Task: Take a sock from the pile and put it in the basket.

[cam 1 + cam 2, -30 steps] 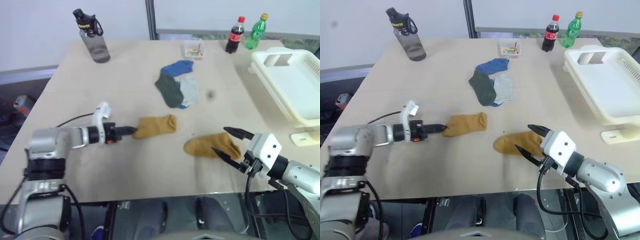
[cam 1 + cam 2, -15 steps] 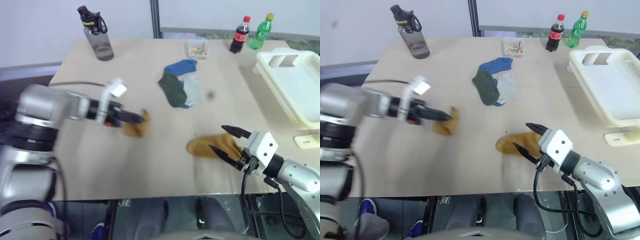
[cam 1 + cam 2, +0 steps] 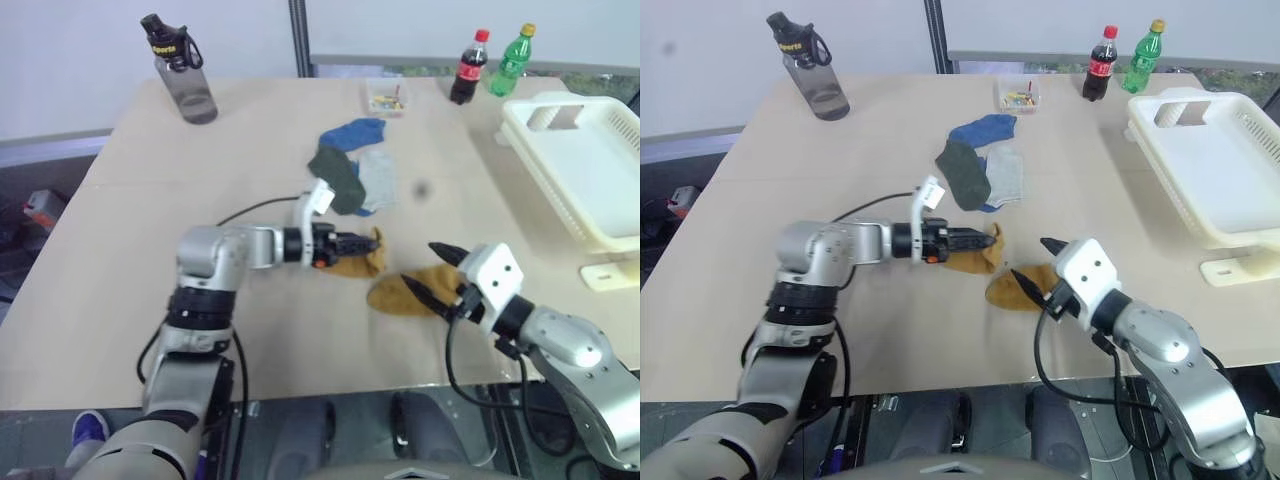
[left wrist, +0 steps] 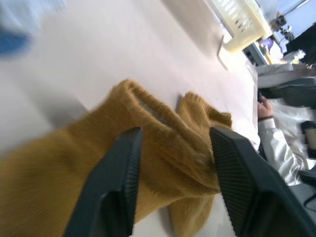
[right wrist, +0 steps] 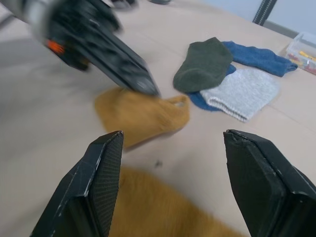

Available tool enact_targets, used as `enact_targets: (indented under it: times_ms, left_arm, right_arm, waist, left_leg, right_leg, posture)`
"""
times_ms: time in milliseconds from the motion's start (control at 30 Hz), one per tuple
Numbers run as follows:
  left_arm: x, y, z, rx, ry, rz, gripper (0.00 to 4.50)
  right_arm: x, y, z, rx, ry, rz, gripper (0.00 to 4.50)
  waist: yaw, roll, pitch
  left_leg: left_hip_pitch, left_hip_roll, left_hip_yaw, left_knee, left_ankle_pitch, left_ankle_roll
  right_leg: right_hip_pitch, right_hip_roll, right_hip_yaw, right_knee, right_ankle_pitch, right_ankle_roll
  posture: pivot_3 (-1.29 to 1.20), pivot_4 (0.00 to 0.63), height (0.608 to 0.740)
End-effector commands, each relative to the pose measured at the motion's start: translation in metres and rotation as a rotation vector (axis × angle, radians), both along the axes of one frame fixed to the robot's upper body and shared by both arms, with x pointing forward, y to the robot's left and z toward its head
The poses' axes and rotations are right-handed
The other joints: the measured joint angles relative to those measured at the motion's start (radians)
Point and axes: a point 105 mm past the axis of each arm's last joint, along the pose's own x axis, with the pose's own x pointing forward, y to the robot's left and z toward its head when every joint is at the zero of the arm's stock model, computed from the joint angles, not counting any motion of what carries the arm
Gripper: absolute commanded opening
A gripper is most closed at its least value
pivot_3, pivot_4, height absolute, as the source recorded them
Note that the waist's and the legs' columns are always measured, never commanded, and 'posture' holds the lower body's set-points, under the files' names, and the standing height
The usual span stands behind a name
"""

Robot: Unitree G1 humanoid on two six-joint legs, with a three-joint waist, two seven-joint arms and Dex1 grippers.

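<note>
My left gripper (image 3: 362, 243) reaches in from the left, low over the table. Its fingers stand apart on either side of a bunched mustard sock (image 4: 163, 163), so this gripper (image 4: 175, 136) is open. That sock (image 3: 362, 258) lies just beside a second mustard sock (image 3: 405, 292). Over the second sock's near end my right gripper (image 3: 420, 266) hangs wide open with nothing in it. The pile (image 3: 352, 168) of blue, dark green and pale grey socks lies further back at mid-table. At the right edge sits the cream-white basket (image 3: 610, 232).
A dark water bottle (image 3: 185, 75) stands at the back left. A small clear box (image 3: 387, 97), a cola bottle (image 3: 463, 70) and a green bottle (image 3: 512, 60) stand at the back. A small white piece (image 3: 610, 275) lies near the basket. A person's hand (image 4: 264, 106) shows beyond the table.
My left gripper has swept right, dragging the mustard sock up against the second mustard sock, and its fingers have parted. The right gripper has edged forward and left over the second sock.
</note>
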Motion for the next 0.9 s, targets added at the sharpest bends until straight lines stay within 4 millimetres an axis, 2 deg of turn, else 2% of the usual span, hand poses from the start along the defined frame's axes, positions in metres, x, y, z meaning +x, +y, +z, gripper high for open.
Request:
enact_targets:
  times_ms: [33, 100, 167, 300, 367, 500, 600, 767, 900]
  left_arm:
    - [-0.001, 0.02, 0.011, 0.037, -0.13, 0.013, 2.11]
    - [-0.001, 0.031, 0.002, 0.126, -0.19, 0.024, 2.11]
    - [-0.001, 0.026, -0.002, 0.131, -0.208, 0.02, 2.11]
    - [-0.004, -0.021, 0.005, -0.025, -0.145, -0.013, 2.11]
    - [0.0, -0.026, 0.0, -0.003, -0.162, 0.022, 2.11]
    - [0.004, -0.003, -0.014, 0.089, -0.201, 0.072, 2.11]
    - [0.007, 0.013, -0.017, 0.147, -0.23, 0.088, 2.11]
    - [0.01, 0.022, -0.019, 0.189, -0.257, 0.086, 2.11]
    - [0.01, 0.024, -0.036, 0.278, -0.295, 0.081, 2.11]
  right_arm:
    - [0.015, 0.003, -0.007, -0.022, 0.046, -0.042, 3.34]
    - [0.027, 0.01, -0.013, -0.026, 0.083, -0.045, 3.34]
    - [0.034, 0.013, -0.013, -0.032, 0.088, -0.051, 3.34]
    - [0.033, 0.011, -0.008, -0.037, 0.071, -0.038, 3.34]
    - [0.031, 0.008, -0.007, -0.046, 0.071, -0.037, 3.34]
    - [0.029, 0.006, -0.004, -0.024, 0.103, -0.056, 3.34]
    - [0.028, 0.007, -0.001, 0.01, 0.141, -0.07, 3.34]
    - [0.021, 0.011, 0.004, 0.06, 0.193, -0.056, 3.34]
    - [0.028, 0.006, -0.012, 0.006, 0.235, -0.116, 3.34]
  waist:
    - [0.008, 0.0, 0.0]
    - [0.007, 0.0, 0.0]
    - [0.02, 0.0, 0.0]
    - [0.043, 0.0, 0.0]
    - [0.039, 0.0, 0.0]
    - [0.001, 0.001, 0.0]
    - [-0.004, 0.001, 0.0]
    - [0.009, 0.001, 0.0]
    - [0.01, 0.001, 0.0]
  left_leg:
    - [0.0, 0.0, 0.0, 0.0, 0.0, -0.001]
    - [0.0, 0.0, 0.0, 0.0, 0.001, -0.001]
    - [-0.001, -0.002, -0.001, 0.0, 0.001, -0.002]
    - [-0.005, -0.003, -0.004, 0.0, 0.002, -0.003]
    - [-0.006, -0.004, -0.003, 0.001, 0.002, -0.003]
    - [-0.002, -0.004, -0.001, -0.002, 0.001, -0.003]
    - [0.0, 0.0, -0.002, -0.004, 0.0, -0.001]
    - [0.0, 0.0, -0.003, -0.003, 0.0, -0.001]
    - [-0.001, -0.002, -0.003, -0.002, 0.0, -0.001]
  right_leg:
    - [0.0, 0.0, 0.0, 0.0, 0.0, 0.0]
    - [0.0, 0.0, -0.001, -0.001, 0.0, 0.0]
    - [0.0, -0.002, -0.001, -0.002, 0.0, 0.0]
    - [0.001, -0.005, -0.005, -0.005, 0.0, 0.0]
    - [0.001, -0.006, -0.005, -0.006, 0.0, 0.001]
    - [0.0, -0.004, -0.002, -0.004, 0.0, 0.001]
    - [-0.001, 0.001, -0.002, -0.001, 0.0, -0.001]
    - [0.0, 0.001, -0.003, 0.0, 0.0, -0.003]
    - [0.001, -0.001, -0.003, -0.002, 0.0, -0.002]
  posture:
    - [0.0, 0.15, 0.74]
    - [0.0, 0.15, 0.74]
    - [0.0, 0.15, 0.74]
    - [0.0, 0.15, 0.74]
    - [0.0, 0.15, 0.74]
    - [0.0, 0.15, 0.74]
    - [0.0, 0.15, 0.74]
    - [0.0, 0.15, 0.74]
    - [0.0, 0.15, 0.74]
